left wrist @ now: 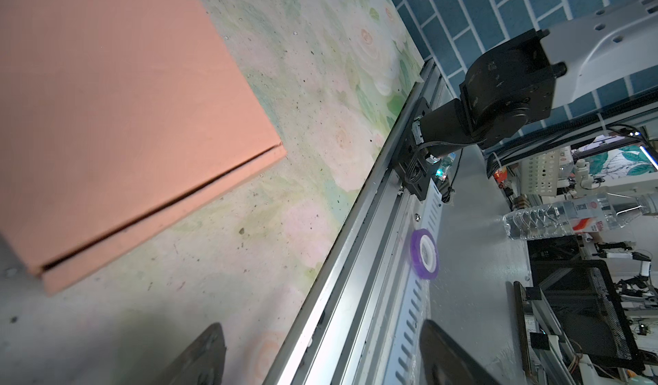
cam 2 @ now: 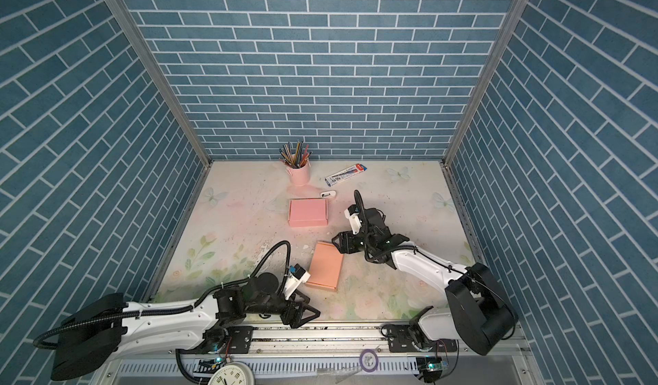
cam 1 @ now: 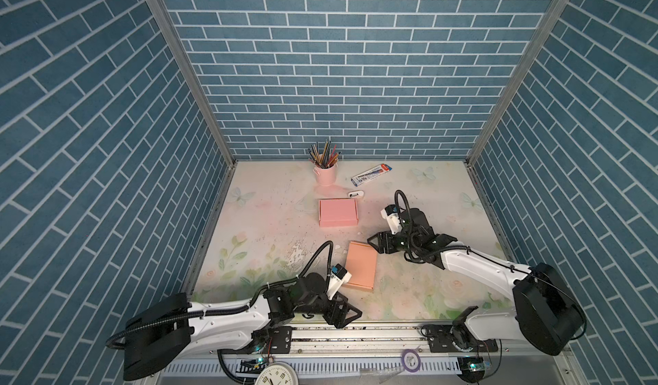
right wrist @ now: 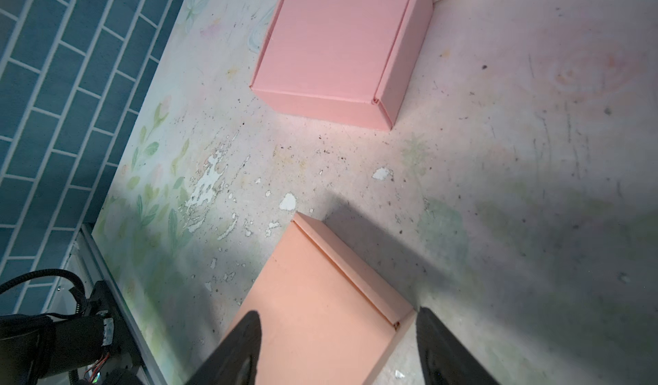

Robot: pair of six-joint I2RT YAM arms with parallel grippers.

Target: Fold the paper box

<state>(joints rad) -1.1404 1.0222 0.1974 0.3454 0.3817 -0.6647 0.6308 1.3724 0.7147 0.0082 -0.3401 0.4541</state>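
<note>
- right gripper is open; its jaws stand either side of the far corner of the orange box, and in the right wrist view one finger overlaps the lid without clamping.
- left gripper is wide open and empty, low at the front edge of the desk, close to the box's near end.
- the orange box lies flat and closed near the front of the desk, between the two grippers.
- a pink box, also closed, sits farther back, apart from it.
- a cup of pencils and a pack stand near the back wall.
</note>
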